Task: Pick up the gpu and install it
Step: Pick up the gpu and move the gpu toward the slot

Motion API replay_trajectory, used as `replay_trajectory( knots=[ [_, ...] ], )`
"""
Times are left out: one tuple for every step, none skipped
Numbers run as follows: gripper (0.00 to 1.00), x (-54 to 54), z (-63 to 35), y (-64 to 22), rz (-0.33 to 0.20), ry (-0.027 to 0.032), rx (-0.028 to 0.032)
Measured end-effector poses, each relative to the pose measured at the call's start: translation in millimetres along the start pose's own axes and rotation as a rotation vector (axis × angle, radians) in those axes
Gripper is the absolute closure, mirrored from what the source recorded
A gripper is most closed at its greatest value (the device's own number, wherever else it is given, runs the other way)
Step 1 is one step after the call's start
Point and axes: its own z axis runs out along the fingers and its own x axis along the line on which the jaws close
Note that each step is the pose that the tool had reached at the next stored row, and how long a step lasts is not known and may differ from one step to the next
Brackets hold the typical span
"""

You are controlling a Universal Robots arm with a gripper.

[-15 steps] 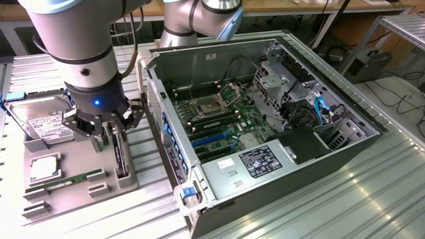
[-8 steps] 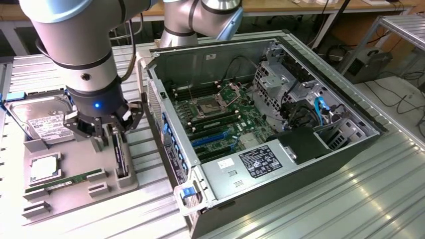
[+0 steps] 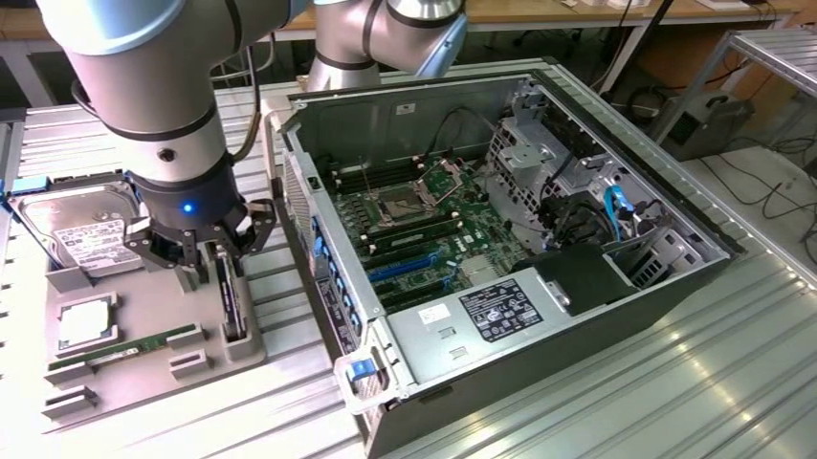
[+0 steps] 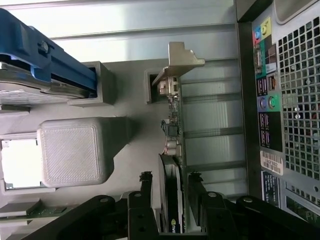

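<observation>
**Wrist view: my gripper sits around the gpu**

My gripper has one finger on each side of the gpu. I see a small gap on both sides, so it is open and not squeezing. The gpu stands on its edge in a slot of the gray tray. The tray lies on the exterior view's left of the open computer case.
</observation>
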Motion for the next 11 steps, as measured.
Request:
replay_trajectory(
  knots=[
    [0.58, 0.0, 0.5, 0.0, 0.000, 0.0004, 0.0001],
    [0.58, 0.0, 1.1, -0.1, 0.000, 0.0008, 0.0001],
    [0.58, 0.1, 1.7, -0.1, 0.000, 0.0014, 0.0002],
    [0.58, 0.1, 2.1, -0.1, 0.000, 0.0021, 0.0003],
    [0.58, 0.1, 2.5, -0.1, 0.000, 0.0026, 0.0005],
    [0.58, 0.1, 2.6, -0.1, 0.000, 0.0029, 0.0005],
    [0.58, 0.1, 2.7, -0.1, 0.000, 0.0030, 0.0005],
    [0.58, 0.1, 2.8, -0.1, 0.000, 0.0029, 0.0004],
    [0.58, 0.1, 2.8, -0.1, 0.000, 0.0029, 0.0004],
    [0.58, 0.1, 2.8, -0.1, 0.000, 0.0029, 0.0004],
    [0.58, 0.1, 2.8, -0.1, 0.000, 0.0029, 0.0003]
  ],
)
